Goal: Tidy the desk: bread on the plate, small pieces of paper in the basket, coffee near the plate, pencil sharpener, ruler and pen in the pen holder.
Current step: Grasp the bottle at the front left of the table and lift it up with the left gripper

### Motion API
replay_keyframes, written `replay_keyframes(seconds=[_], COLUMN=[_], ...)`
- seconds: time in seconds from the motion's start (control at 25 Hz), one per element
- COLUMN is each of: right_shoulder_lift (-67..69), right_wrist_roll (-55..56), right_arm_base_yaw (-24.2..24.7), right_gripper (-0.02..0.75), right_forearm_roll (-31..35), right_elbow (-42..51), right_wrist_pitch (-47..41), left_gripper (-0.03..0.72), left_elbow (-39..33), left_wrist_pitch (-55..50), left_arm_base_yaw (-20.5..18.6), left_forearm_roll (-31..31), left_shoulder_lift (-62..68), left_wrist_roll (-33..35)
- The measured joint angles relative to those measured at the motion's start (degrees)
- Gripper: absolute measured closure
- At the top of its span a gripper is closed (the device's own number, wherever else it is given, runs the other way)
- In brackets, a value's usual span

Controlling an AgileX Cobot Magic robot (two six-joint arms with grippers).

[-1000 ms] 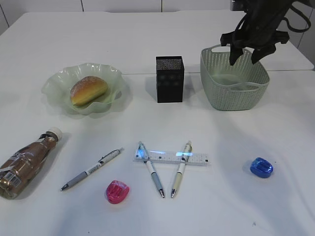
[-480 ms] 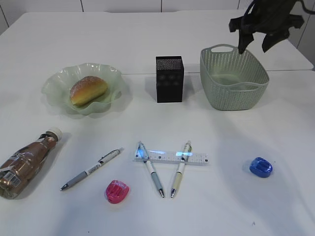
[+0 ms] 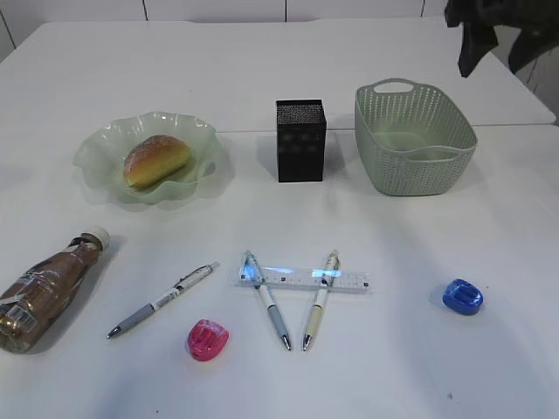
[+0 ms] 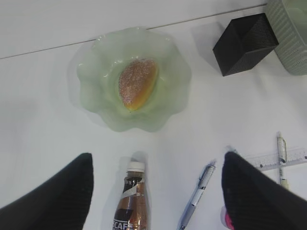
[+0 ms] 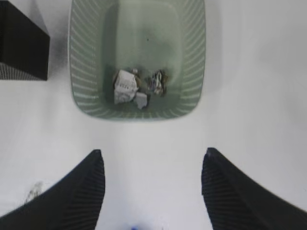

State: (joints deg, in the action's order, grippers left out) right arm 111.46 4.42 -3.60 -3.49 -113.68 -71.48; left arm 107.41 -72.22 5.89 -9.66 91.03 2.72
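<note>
The bread (image 3: 157, 161) is sitting on the plate (image 3: 201, 140), center left. The small pieces of paper (image 5: 136, 86) are lying inside the basket (image 3: 454, 144), upper right. Both grippers (image 4: 156, 191) (image 5: 153, 189) are hovering spread, holding nothing.

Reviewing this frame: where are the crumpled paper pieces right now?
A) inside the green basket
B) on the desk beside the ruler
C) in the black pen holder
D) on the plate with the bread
A: the right wrist view shows the crumpled paper pieces lying on the floor of the green basket, with nothing held between the fingers of the open right end effector.
</note>
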Motion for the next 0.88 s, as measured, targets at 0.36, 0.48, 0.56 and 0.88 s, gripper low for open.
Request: replay_keyframes(seconds=[0.36, 0.48, 0.56, 0.88], right_shoulder_lift=[-13.87, -17.43, -19.57, -23.52], right_wrist_roll=[0.23, 0.44, 0.44, 0.56], right_arm_base_yaw=[0.00, 0.00, 0.00, 0.00], right_gripper=[0.237, 0.237, 0.237, 0.237], right_forearm_roll=[0.27, 1.10, 1.61, 2.53], right_elbow=[19.86, 23.72, 25.54, 26.59], right_wrist_pitch=[0.00, 0.00, 0.00, 0.00], left_gripper=[0.096, 0.096, 0.096, 0.096], left_elbow=[-1.73, -6.75, -11.02, -20.56], left_wrist_pitch=[0.00, 0.00, 0.00, 0.44], left_arm_base_yaw=[0.00, 0.00, 0.00, 0.00], left_forearm_roll=[-0.13, 0.46, 1.53, 5.46], left_shoulder_lift=[0.00, 0.00, 0.10, 1.91], left_wrist_roll=[-0.09, -0.09, -0.09, -0.09])
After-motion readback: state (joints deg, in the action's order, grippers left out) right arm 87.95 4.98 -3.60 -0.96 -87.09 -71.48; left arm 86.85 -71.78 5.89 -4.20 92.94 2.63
